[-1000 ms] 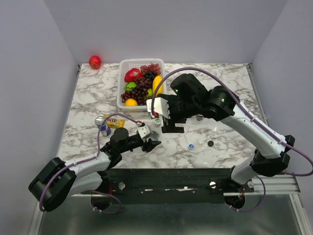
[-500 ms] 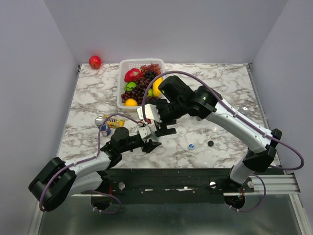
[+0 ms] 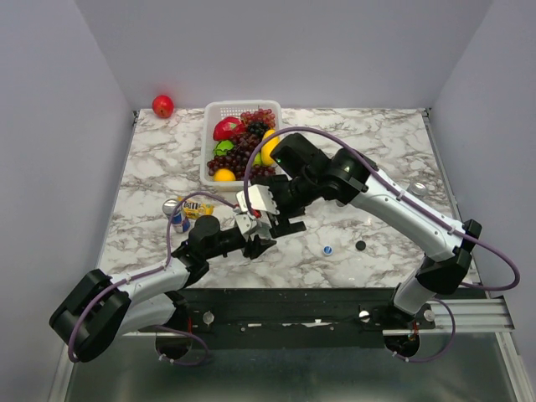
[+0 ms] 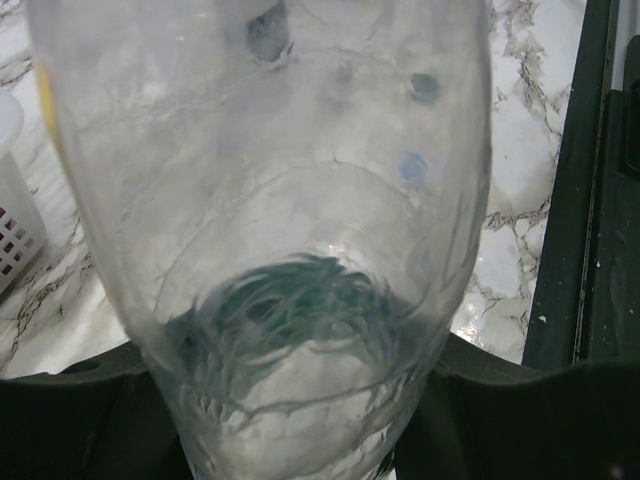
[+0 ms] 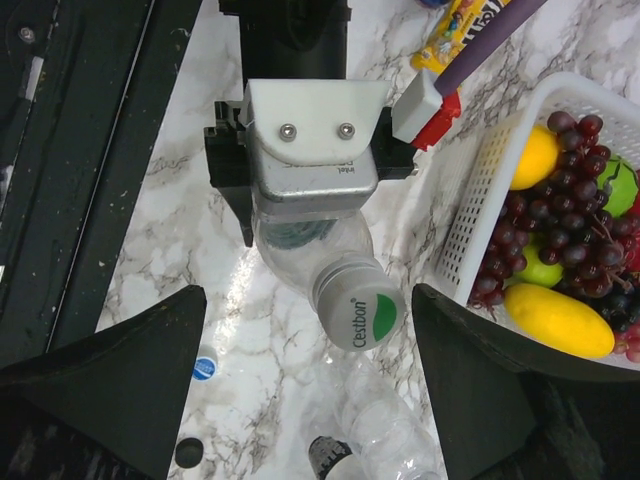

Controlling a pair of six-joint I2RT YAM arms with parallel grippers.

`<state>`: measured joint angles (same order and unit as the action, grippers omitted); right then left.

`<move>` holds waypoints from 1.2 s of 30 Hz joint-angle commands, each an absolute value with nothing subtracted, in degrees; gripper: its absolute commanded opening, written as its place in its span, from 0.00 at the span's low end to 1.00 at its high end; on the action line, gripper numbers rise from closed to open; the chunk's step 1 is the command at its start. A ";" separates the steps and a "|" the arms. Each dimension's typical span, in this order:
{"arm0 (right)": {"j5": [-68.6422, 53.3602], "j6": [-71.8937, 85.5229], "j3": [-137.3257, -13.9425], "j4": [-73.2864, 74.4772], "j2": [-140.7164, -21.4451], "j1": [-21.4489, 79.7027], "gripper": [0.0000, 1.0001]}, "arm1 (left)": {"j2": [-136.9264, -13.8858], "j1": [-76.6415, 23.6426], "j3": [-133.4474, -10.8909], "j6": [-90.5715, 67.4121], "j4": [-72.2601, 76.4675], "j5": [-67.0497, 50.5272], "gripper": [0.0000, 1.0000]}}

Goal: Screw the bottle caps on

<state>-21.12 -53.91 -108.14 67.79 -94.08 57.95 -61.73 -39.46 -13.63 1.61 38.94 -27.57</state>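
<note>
My left gripper (image 3: 255,240) is shut on a clear plastic bottle (image 5: 305,245) and holds it tilted above the table. The bottle fills the left wrist view (image 4: 270,200). A white-green cap (image 5: 358,309) sits on the bottle's neck. My right gripper (image 5: 305,297) is open, with one finger on each side of that cap and neither touching it. In the top view it (image 3: 272,218) hovers right over the left gripper. A blue cap (image 3: 327,249) and a black cap (image 3: 360,246) lie loose on the marble, and both show in the right wrist view: the blue cap (image 5: 205,366) and the black cap (image 5: 187,452).
A second clear bottle (image 5: 395,430) lies on the table below the held one. A white basket (image 3: 211,142) of fruit stands at the back. A drink can (image 3: 176,216) and a yellow candy pack (image 3: 198,210) lie left. A red apple (image 3: 162,105) sits far left.
My right gripper has moved slightly left and down over the bottle in my left gripper. The left arm has barely moved.
</note>
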 commanded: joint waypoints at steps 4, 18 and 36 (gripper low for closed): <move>-20.22 -53.79 -106.18 71.45 -94.75 57.92 0.89 | -61.61 -38.76 -14.59 0.26 41.31 -26.90 0.00; -15.21 -48.60 -102.93 80.49 -93.43 57.83 0.81 | -61.08 -37.35 -13.97 -1.06 42.45 -24.87 0.00; -34.71 -54.74 -108.38 64.86 -93.52 51.41 0.91 | -62.23 -37.35 -16.52 3.60 35.16 -34.28 0.00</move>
